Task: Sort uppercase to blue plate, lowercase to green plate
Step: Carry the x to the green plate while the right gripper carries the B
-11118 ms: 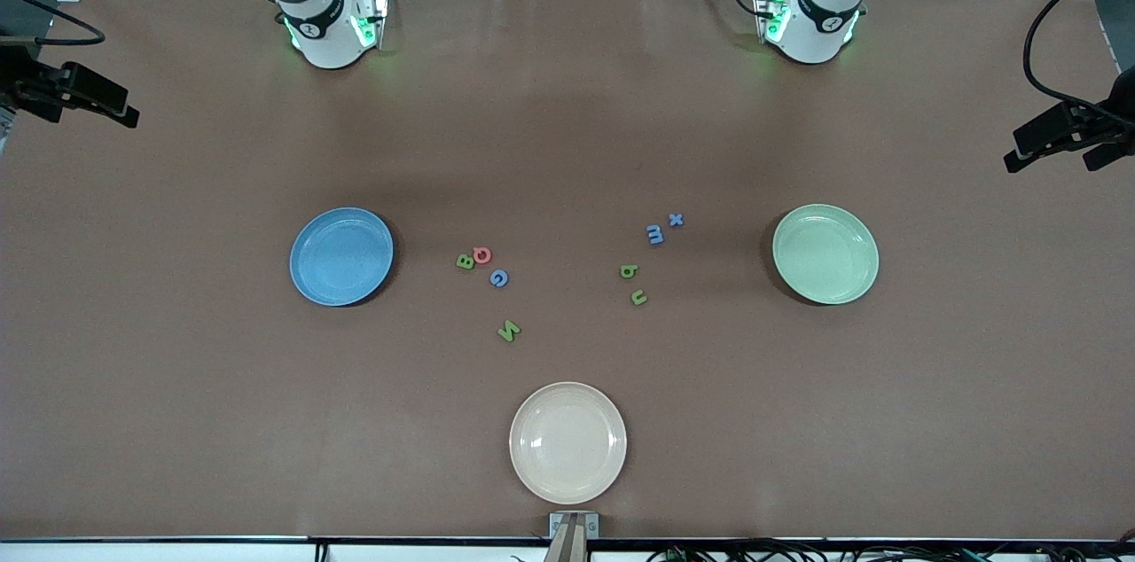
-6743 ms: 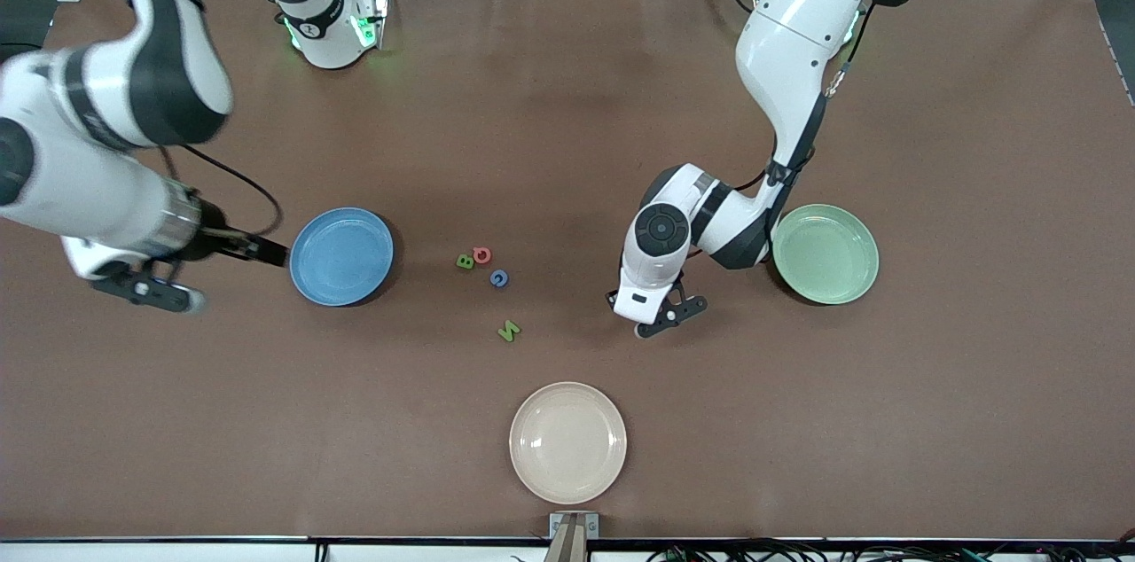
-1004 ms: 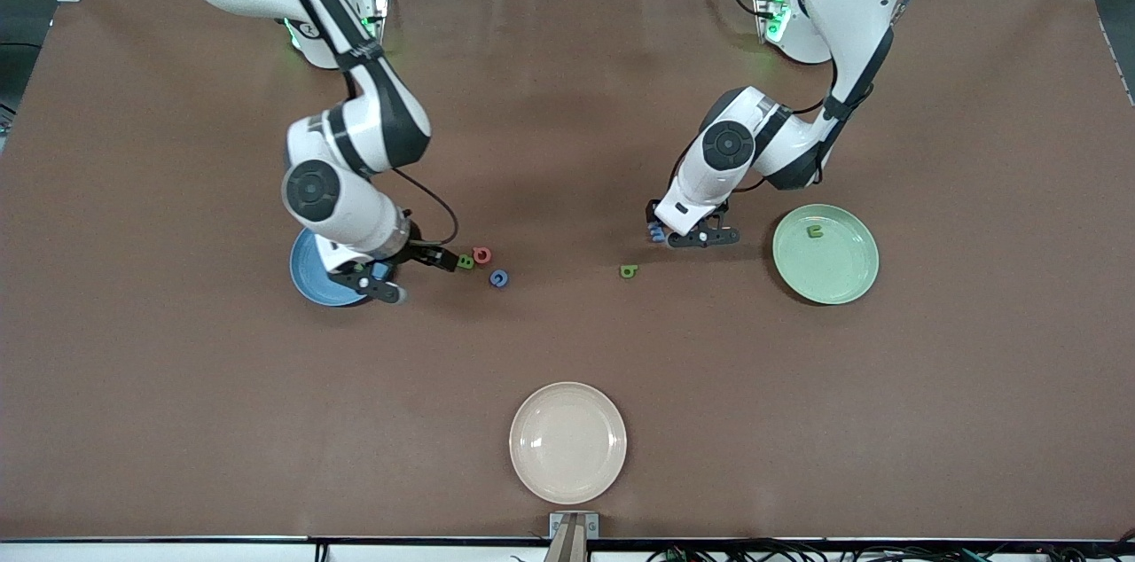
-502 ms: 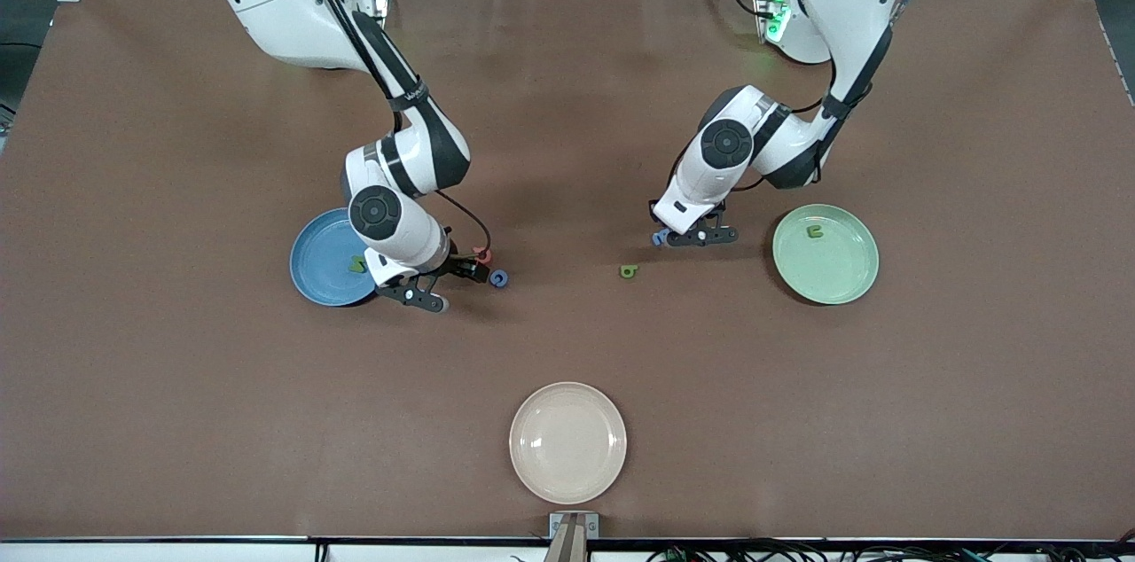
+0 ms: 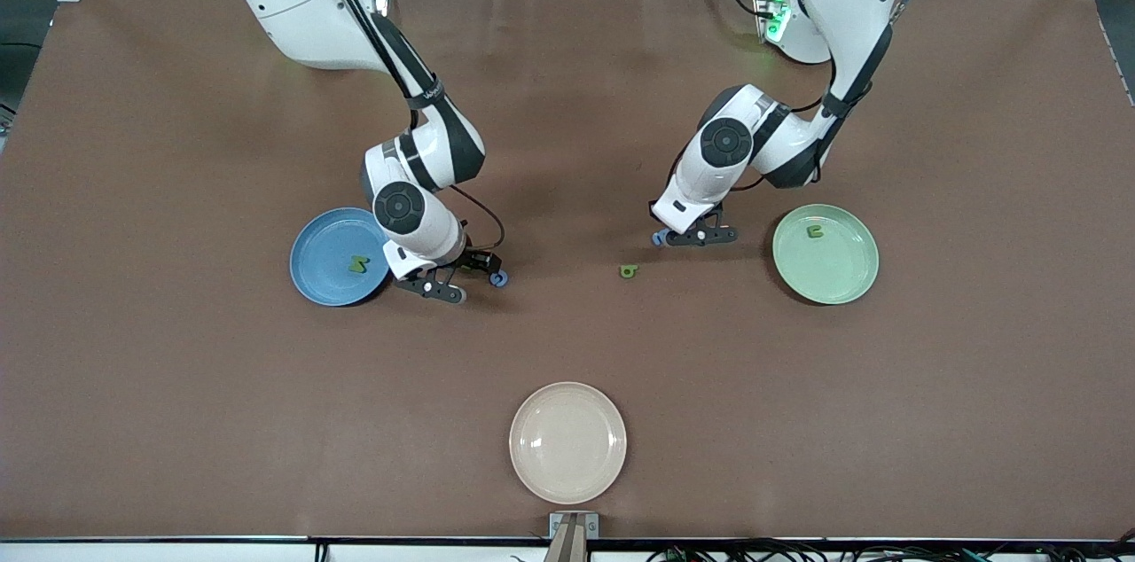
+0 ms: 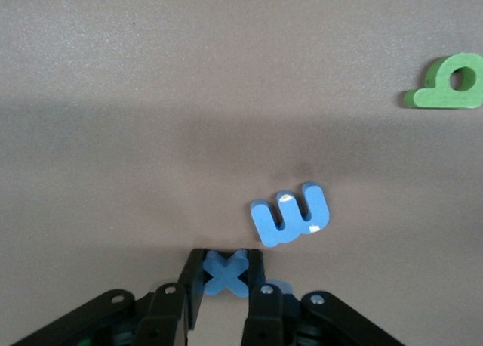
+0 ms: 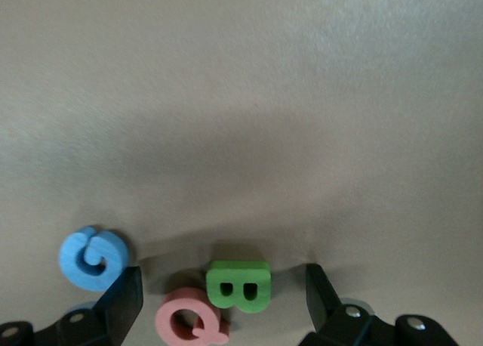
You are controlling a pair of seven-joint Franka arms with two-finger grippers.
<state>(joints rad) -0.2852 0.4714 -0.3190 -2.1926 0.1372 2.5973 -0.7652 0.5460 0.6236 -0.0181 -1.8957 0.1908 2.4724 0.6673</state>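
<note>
My left gripper (image 6: 226,260) is shut on the blue x (image 6: 226,274), a lowercase letter. The blue m (image 6: 290,214) lies just beside it and the green b (image 6: 447,83) farther off. In the front view that gripper (image 5: 660,237) is low over the table between the green b (image 5: 629,270) and the green plate (image 5: 825,253), which holds the green u (image 5: 814,231). My right gripper (image 7: 223,297) is open and straddles the uppercase green B (image 7: 239,287) and red Q (image 7: 189,323). The blue G (image 7: 92,257) lies outside one finger. The green N (image 5: 358,264) lies in the blue plate (image 5: 319,278).
A cream plate (image 5: 567,442) stands near the table's front edge, with nothing in it. The right arm's gripper (image 5: 486,263) hangs low just beside the blue plate, and the blue G (image 5: 499,278) lies next to it.
My left gripper has shut on the blue x. The right arm has swung from over the blue plate to the B and Q, which uncovered the N in the plate.
</note>
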